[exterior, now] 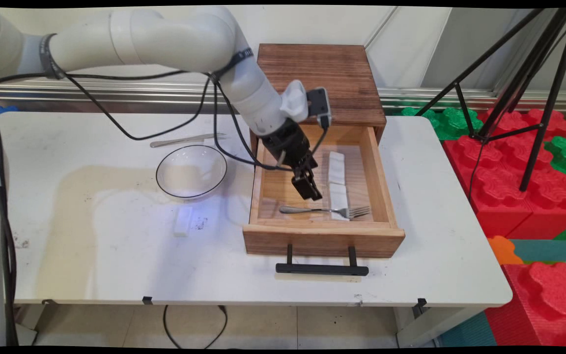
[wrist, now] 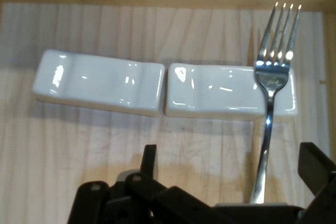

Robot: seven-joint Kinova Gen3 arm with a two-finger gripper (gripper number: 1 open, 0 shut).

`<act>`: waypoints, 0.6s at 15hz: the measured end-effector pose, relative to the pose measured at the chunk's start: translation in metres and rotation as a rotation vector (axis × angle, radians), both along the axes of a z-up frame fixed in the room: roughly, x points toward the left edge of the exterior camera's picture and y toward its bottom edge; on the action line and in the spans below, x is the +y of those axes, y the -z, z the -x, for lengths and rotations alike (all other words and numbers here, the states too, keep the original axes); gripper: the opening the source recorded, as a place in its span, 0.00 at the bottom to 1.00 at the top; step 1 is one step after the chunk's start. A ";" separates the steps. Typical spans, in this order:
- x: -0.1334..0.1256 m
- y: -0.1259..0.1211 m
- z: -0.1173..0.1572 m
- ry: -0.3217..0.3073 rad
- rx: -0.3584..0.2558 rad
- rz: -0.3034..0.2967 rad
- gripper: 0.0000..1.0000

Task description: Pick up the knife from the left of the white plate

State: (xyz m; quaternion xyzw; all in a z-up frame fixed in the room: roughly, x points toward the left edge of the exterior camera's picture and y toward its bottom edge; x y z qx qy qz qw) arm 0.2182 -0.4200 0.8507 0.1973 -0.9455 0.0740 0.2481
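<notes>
My gripper (exterior: 311, 191) reaches down into an open wooden drawer (exterior: 322, 237) and stands open, holding nothing. A silver fork (exterior: 327, 211) lies across the drawer's front part, just below the fingertips. In the hand view the fork (wrist: 266, 108) runs up between my fingers (wrist: 149, 162), closer to the right one, and the gripper (wrist: 231, 174) straddles its handle. The fork's neck rests on a white ceramic rest (wrist: 220, 92). A second white rest (wrist: 100, 81) lies end to end with the first. In the main view the two rests (exterior: 337, 183) lie along the drawer's right side.
The drawer is pulled out of a dark wooden box (exterior: 320, 78), its black handle (exterior: 321, 268) toward the table's near edge. A glass bowl (exterior: 191, 171), a silver utensil (exterior: 184, 141) and another white rest (exterior: 183, 221) lie on the table's left. A black tripod (exterior: 533, 98) and foam blocks (exterior: 509, 187) stand at the right.
</notes>
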 end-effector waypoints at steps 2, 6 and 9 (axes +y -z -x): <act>0.000 -0.013 -0.008 -0.002 0.010 0.010 1.00; 0.002 -0.041 -0.028 -0.003 0.026 0.025 1.00; 0.004 -0.061 -0.046 -0.014 0.036 0.033 1.00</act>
